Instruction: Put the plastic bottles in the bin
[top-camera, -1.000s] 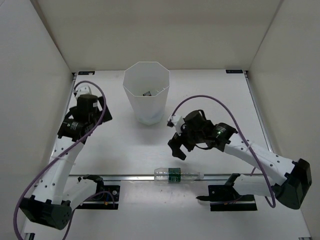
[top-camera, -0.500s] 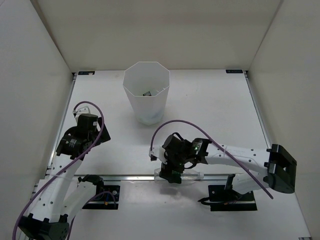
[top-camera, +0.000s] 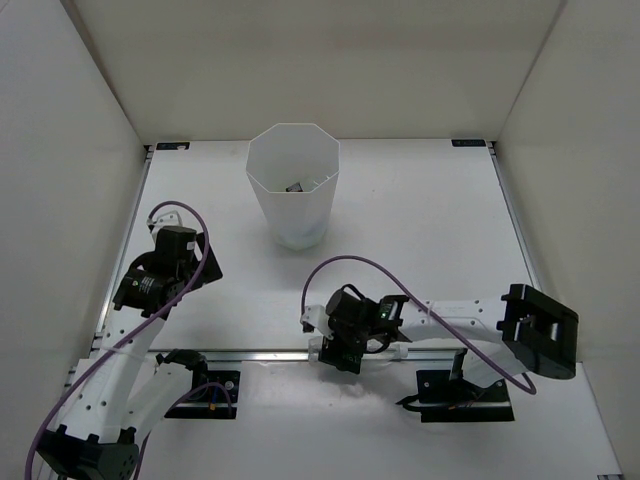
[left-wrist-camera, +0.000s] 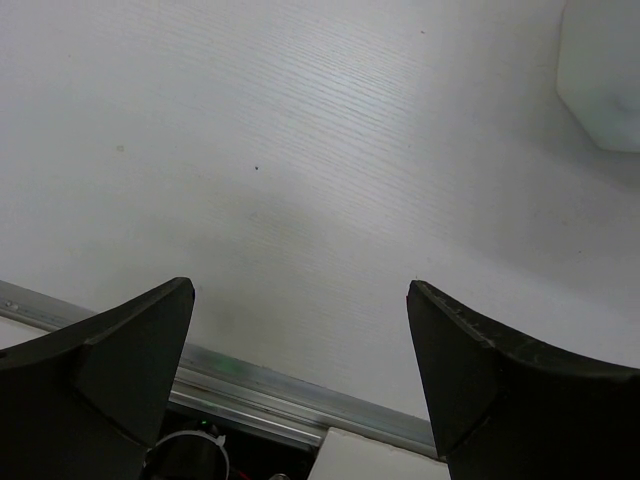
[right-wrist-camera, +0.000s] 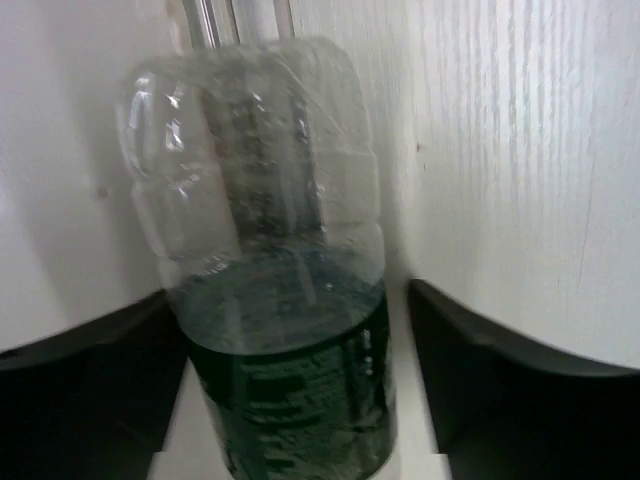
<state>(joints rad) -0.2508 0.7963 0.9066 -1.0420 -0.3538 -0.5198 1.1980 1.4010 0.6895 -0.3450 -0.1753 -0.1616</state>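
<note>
White bin (top-camera: 290, 215) with dark item (top-camera: 296, 186) inside, right jaws open astride green-labelled bottle (right-wrist-camera: 275, 280), left jaws wide, empty

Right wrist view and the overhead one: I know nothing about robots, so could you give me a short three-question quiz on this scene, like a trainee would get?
1. True or false: the left gripper holds a bottle.
2. The bottle that the right gripper straddles has a label that is: A blue, B dark green, C red?
3. Which tall white container stands on the table beyond both arms?
Key: 1 false, its jaws are open with nothing between them. 2 B. 3 the bin.
</note>
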